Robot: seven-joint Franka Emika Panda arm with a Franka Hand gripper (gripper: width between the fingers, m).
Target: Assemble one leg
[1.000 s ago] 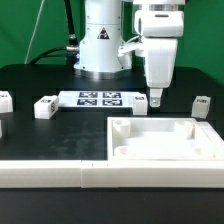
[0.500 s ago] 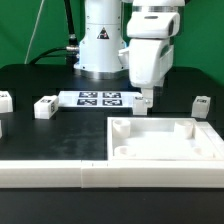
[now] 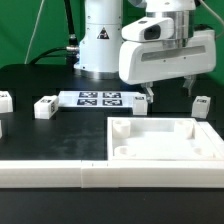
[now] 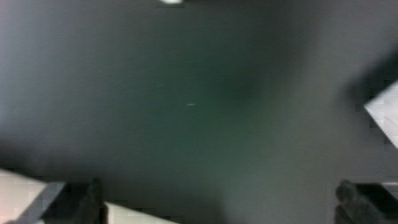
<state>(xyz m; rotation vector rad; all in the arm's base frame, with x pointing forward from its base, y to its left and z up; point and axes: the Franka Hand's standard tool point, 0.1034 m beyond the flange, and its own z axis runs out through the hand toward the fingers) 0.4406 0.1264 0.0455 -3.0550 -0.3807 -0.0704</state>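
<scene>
Several small white legs with tags lie on the black table in the exterior view: one (image 3: 140,103) by the marker board's right end, one (image 3: 202,104) at the right, and two (image 3: 44,107) (image 3: 5,99) at the left. My gripper (image 3: 166,92) hangs just above the table between the two right legs. Its jaws are wide apart and hold nothing. The large white panel (image 3: 190,150) lies in front of it. The wrist view is blurred. It shows dark table between my fingertips (image 4: 71,200), with the gripper (image 4: 222,205) empty.
The marker board (image 3: 100,98) lies on the table in front of the robot base (image 3: 103,45). A long white rail (image 3: 50,172) runs along the front edge. Blurred white edges show in the wrist view (image 4: 384,118).
The gripper has turned about its vertical axis, so its broad side now faces the exterior camera and both fingers show spread apart. It has also shifted slightly to the exterior view's right.
</scene>
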